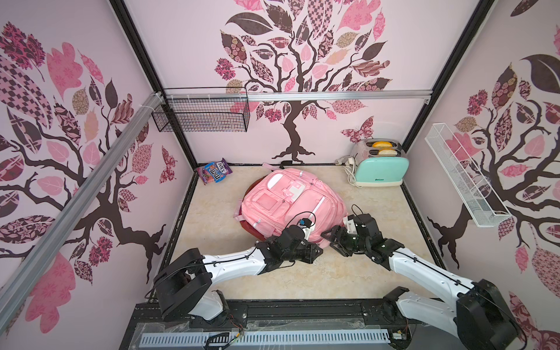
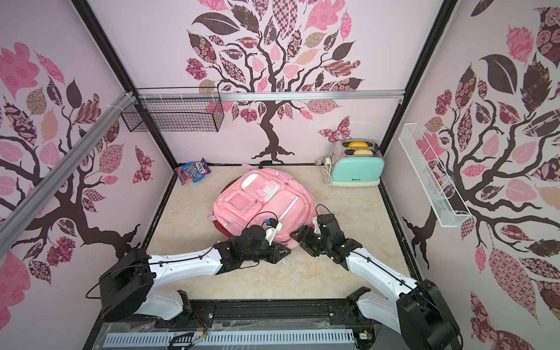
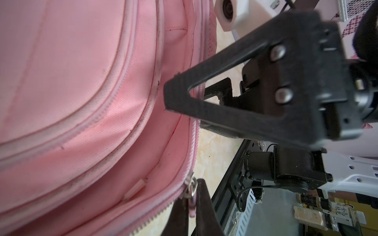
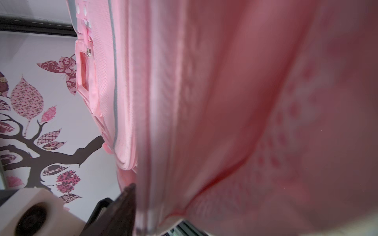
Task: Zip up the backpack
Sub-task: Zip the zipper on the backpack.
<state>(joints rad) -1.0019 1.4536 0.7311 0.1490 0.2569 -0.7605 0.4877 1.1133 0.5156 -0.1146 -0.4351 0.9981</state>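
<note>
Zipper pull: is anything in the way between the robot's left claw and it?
Nothing visible is in the way. In the left wrist view the left gripper is pinched shut right on the zipper pull at the edge of the backpack.

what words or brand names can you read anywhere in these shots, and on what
"m&m's": on the candy bag at the back wall.
Small dark word on the front of the toaster: too blurred to read.
Chinese characters on a white box in the left wrist view: too small to read surely.
The backpack: no text seen.
</note>
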